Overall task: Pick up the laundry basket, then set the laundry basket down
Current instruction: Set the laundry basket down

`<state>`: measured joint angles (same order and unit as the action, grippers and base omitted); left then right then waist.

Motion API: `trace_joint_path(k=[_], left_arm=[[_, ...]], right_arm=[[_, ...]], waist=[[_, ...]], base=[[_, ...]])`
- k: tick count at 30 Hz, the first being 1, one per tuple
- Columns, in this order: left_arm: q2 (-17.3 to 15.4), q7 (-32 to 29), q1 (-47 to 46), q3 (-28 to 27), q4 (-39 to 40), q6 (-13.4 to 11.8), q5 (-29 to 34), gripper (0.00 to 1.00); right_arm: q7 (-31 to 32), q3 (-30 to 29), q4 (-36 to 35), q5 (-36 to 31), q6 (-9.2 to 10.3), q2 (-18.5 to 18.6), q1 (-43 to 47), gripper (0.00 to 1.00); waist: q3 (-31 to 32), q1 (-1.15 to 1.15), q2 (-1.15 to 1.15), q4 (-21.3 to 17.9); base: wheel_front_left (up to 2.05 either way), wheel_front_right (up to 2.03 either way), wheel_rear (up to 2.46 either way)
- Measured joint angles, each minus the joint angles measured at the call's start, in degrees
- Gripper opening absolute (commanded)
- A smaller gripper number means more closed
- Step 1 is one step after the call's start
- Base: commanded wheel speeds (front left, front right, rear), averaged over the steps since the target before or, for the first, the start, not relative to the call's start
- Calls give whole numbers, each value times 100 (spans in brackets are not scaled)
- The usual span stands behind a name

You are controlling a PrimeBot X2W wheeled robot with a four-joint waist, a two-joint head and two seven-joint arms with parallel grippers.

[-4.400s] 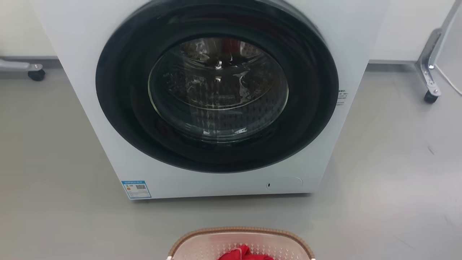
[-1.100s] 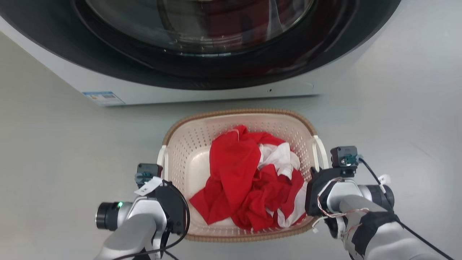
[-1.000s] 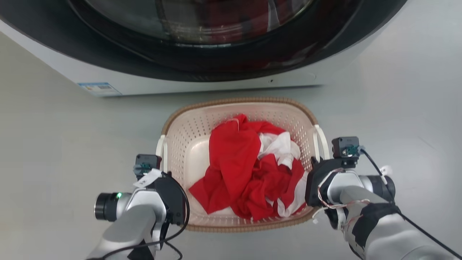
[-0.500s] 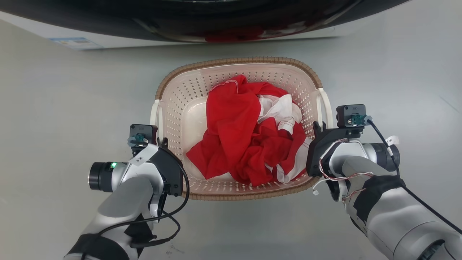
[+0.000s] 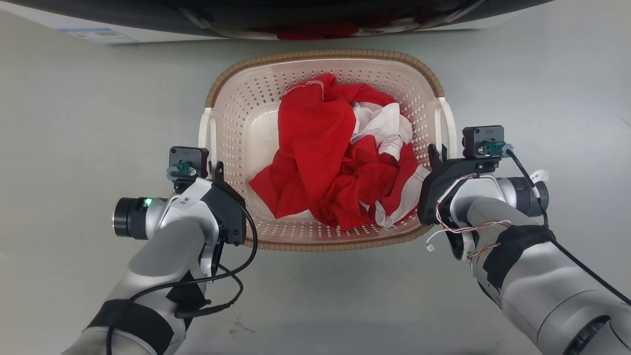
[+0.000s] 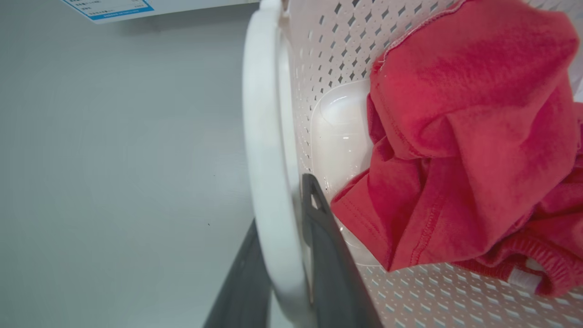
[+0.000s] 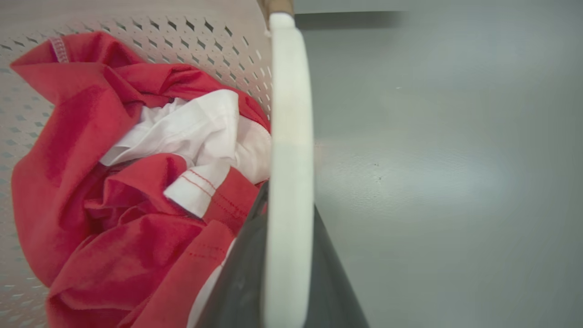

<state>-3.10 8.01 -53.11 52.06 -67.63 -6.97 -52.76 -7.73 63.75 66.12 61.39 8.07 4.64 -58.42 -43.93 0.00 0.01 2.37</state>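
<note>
basket (image 5: pixel 325 53) lies between both arms, before the washer (image 5: pixel 315 15), long axis left to right. left gripper (image 6: pixel 282 218) pinches the left handle (image 6: pixel 262 114); right gripper (image 7: pixel 289 218) pinches the right handle (image 7: pixel 291 91). both equally near.

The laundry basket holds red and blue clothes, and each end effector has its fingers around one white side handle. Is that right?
Not blue: the clothes in the laundry basket are red and white, as the right wrist view shows. The rest stands: the left end effector grips the left handle and the right end effector grips the right handle.
</note>
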Motion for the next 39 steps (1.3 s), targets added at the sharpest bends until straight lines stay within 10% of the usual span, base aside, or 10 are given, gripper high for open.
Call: trace_joint_path(k=[39], left_arm=[[62,326,-416,-12,-337,142,43,0]], right_arm=[[-203,74,71,1,-1,-12,-353,2]], waist=[[-496,-1,0,82]], base=[[0,0,0]])
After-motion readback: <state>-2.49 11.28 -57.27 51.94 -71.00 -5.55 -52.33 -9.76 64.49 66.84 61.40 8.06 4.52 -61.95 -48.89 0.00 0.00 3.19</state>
